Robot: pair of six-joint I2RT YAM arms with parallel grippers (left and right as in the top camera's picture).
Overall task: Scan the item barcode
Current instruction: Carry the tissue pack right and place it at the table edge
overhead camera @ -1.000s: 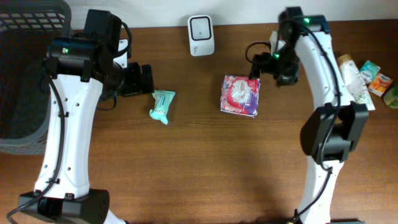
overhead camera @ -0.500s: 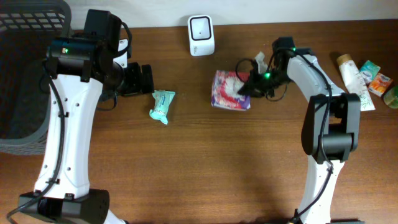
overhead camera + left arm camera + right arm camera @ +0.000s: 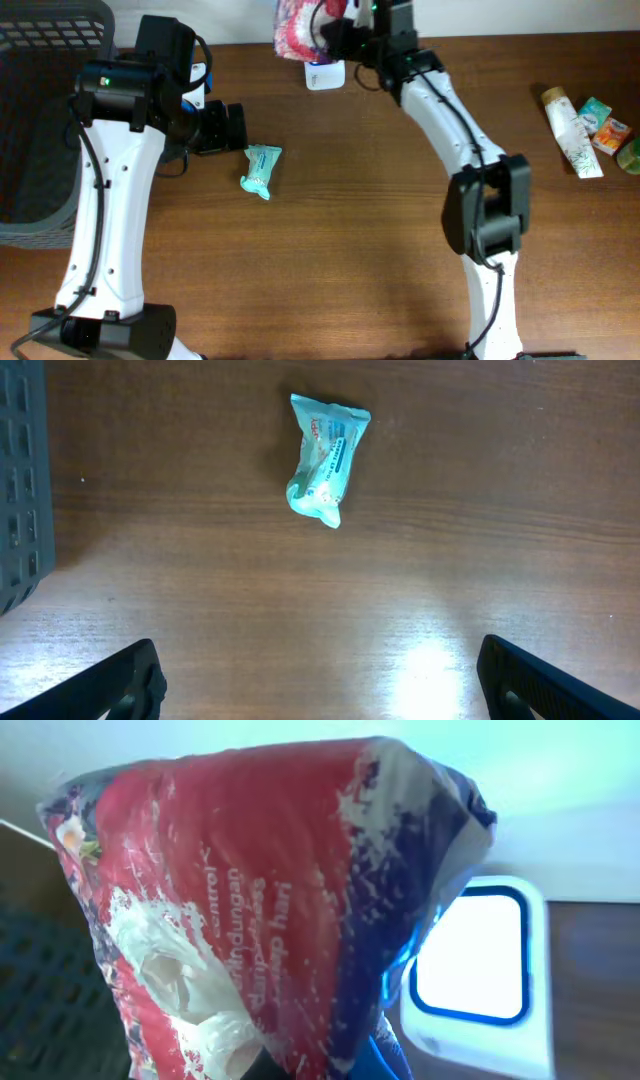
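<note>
R pincer (image 3: 338, 38): clamped tight on the red-blue packet (image 3: 298, 28), which is held off the tabletop (image 3: 350, 250) at the far edge, approx. mid-width. The packet hangs over the white scanner (image 3: 326, 76); in the wrist view it covers the left part of the lit scanner window.

L pincer (image 3: 232, 128): fingers fully apart, nothing held, near the grey basket (image 3: 40, 50) at the left edge. A teal sachet (image 3: 262, 170) lies flat just beside it.

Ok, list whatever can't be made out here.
- Barcode: none shows in any view; overhead's top edge crops the packet.
- Right gripper: its grip is buried behind the packet, right wrist view.
- Scanner: partly covered by the packet, both views.
- Green item: cut by overhead's right edge.
</note>
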